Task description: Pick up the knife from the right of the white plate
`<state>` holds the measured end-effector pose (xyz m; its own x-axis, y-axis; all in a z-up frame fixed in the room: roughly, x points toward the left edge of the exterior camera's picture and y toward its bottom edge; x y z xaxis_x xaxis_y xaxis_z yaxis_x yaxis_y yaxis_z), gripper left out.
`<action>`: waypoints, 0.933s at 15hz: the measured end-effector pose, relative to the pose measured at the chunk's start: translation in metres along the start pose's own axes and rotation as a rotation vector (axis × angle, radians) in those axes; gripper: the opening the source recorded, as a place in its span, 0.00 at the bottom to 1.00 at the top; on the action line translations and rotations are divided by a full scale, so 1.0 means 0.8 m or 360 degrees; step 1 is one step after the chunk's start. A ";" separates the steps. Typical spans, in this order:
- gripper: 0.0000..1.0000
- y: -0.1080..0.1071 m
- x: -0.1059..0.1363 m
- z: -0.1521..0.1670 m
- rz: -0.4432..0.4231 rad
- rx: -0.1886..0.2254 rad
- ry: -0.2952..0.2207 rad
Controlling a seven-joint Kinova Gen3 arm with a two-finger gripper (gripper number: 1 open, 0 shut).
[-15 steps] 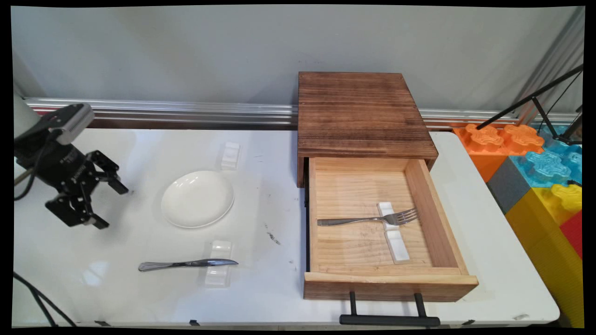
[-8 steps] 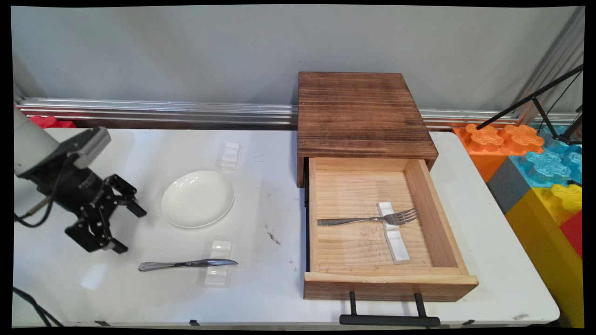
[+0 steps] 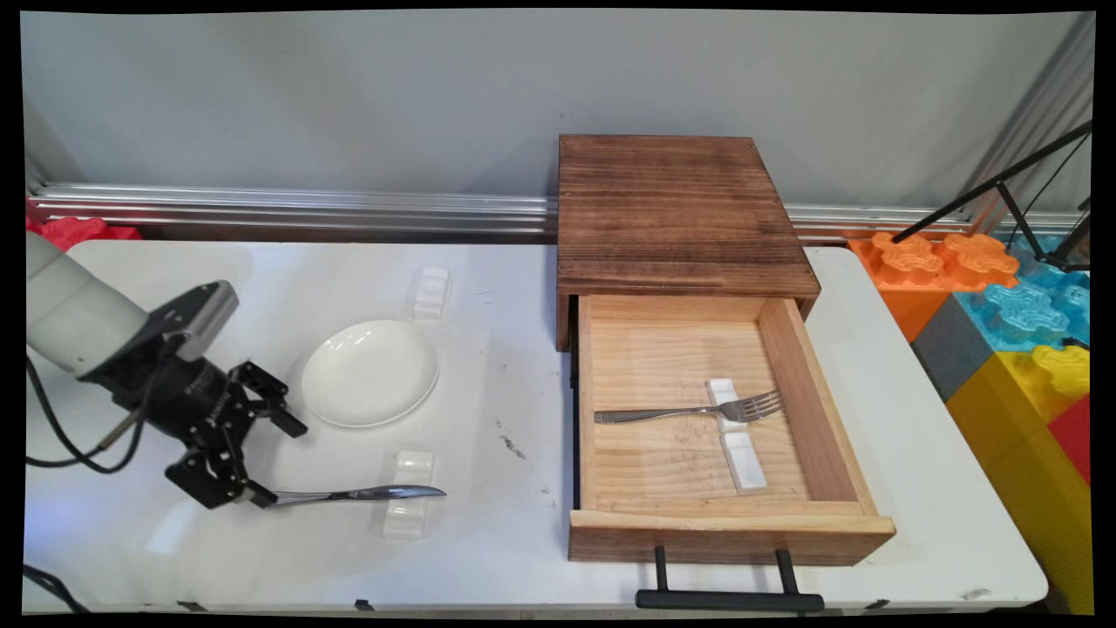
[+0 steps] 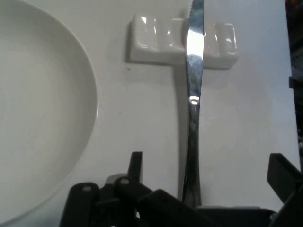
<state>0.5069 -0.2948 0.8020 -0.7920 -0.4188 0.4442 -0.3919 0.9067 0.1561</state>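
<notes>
1. Fingers (image 4: 136, 165) of the black gripper (image 3: 261, 462) are spread apart, one on each side of the knife (image 3: 357, 494) handle's end, not closed on it.
2. Knife's blade lies across a small white rest (image 3: 408, 506) on the near left of the white surface (image 3: 523, 523).
3. White plate (image 3: 370, 372) sits just beyond.
4. Right of these, an open wooden drawer (image 3: 724, 523) holds a fork (image 3: 689, 410).
</notes>
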 end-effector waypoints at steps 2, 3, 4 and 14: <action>1.00 0.002 -0.001 0.015 0.0001 0.0006 0.0023; 1.00 0.002 -0.002 0.021 0.0002 0.0009 0.0031; 1.00 0.003 -0.002 0.025 0.0004 0.0011 0.0036; 1.00 0.003 -0.002 0.068 0.0062 0.0013 0.0100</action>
<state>0.4816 -0.2945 0.7534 -0.7758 -0.3790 0.5045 -0.3652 0.9217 0.1308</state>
